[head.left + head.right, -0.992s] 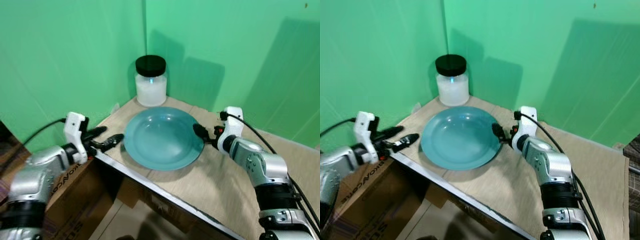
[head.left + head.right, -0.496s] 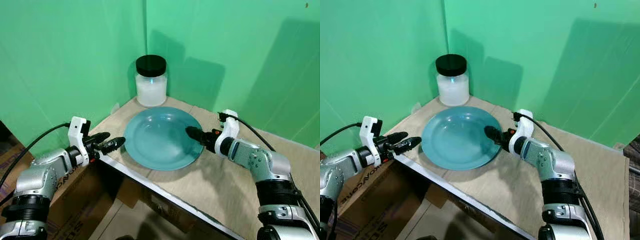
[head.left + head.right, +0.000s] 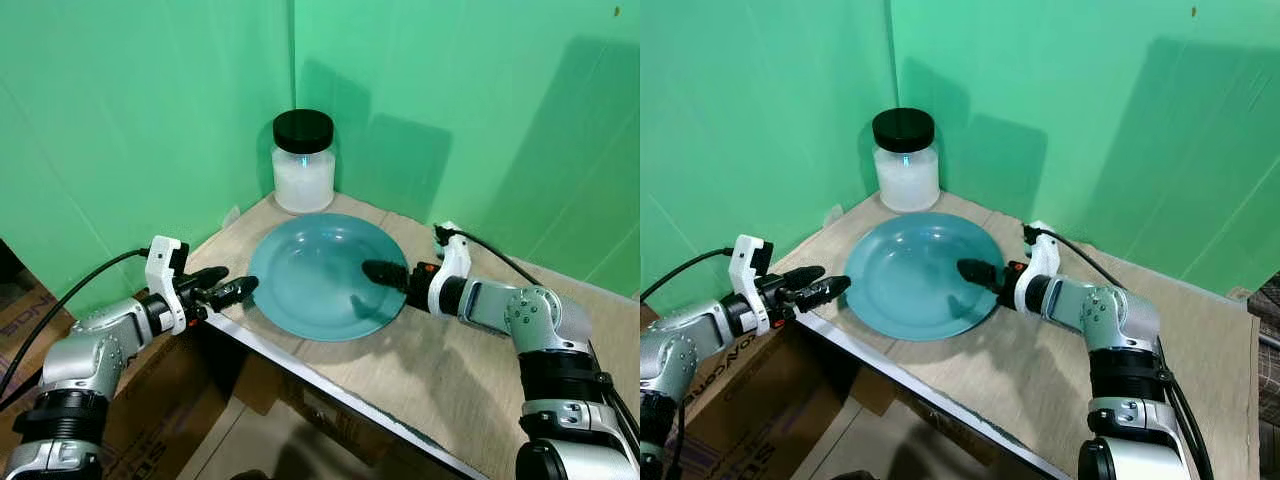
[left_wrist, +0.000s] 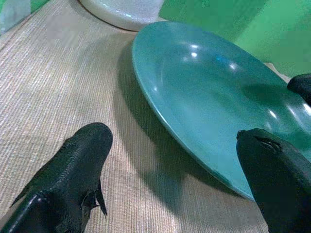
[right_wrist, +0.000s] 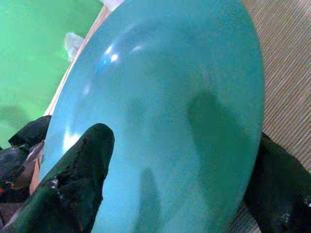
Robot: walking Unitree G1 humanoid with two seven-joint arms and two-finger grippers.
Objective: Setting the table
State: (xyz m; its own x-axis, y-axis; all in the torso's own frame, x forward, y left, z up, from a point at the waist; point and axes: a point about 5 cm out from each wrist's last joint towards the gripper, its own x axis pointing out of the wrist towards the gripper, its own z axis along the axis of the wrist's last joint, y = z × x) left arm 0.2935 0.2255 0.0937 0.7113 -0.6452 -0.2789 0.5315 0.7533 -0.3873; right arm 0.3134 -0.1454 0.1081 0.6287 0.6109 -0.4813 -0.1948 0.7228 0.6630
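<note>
Item: teal plate (image 3: 325,275) — flat on the wooden table (image 3: 470,360), at the corner nearest the green wall, just in front of a black-lidded jar (image 3: 302,160).

Key relation: the plate lies between my two grippers, and the right is the nearer. The right gripper (image 3: 385,274) reaches in from the plate's right side, fingers apart, one over the bowl and the other under the near rim in the right wrist view — straddling the rim, not clamped as far as I can see.

Left gripper (image 3: 225,288): low at the table's left edge, fingers apart, pointing at the plate's left rim, just short of it.

Pose: both forearms near level, converging inward. I judge a rim pinch comes next.
</note>
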